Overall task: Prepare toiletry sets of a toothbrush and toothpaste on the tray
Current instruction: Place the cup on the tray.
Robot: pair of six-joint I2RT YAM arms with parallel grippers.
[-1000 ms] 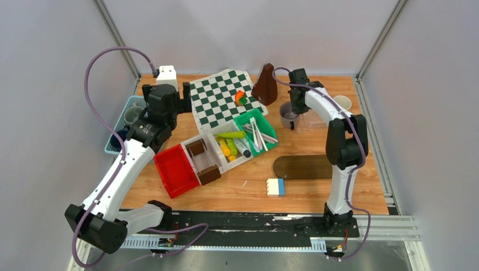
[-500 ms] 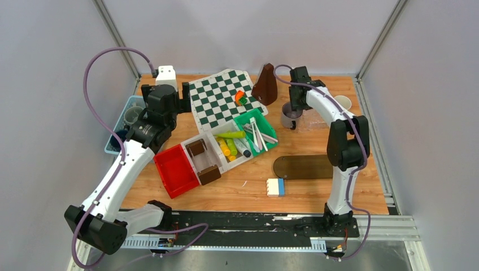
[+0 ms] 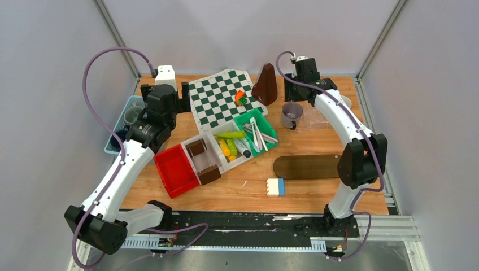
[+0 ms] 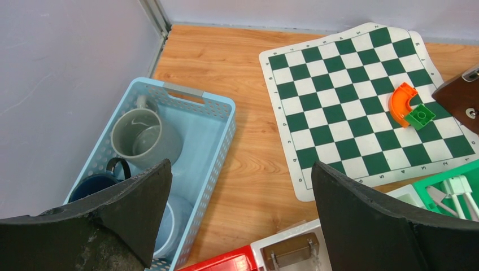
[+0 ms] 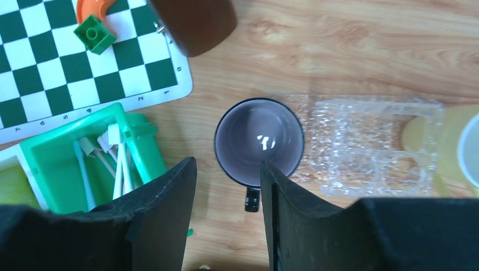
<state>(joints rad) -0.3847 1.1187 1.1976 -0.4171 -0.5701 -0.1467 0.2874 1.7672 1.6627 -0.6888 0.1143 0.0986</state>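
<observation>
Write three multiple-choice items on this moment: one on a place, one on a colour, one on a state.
1. The toothbrushes lie in: A the red bin; B the green bin; C the blue basket.
2. The mug below the right gripper is: A grey; B orange; C red.
3. That mug is: A tipped over; B holding a toothbrush; C upright and empty.
Key: B, the whitish handles show inside the green bin; A, its wall is grey under a dark rim; C, the right wrist view looks straight down into its bare inside.
</observation>
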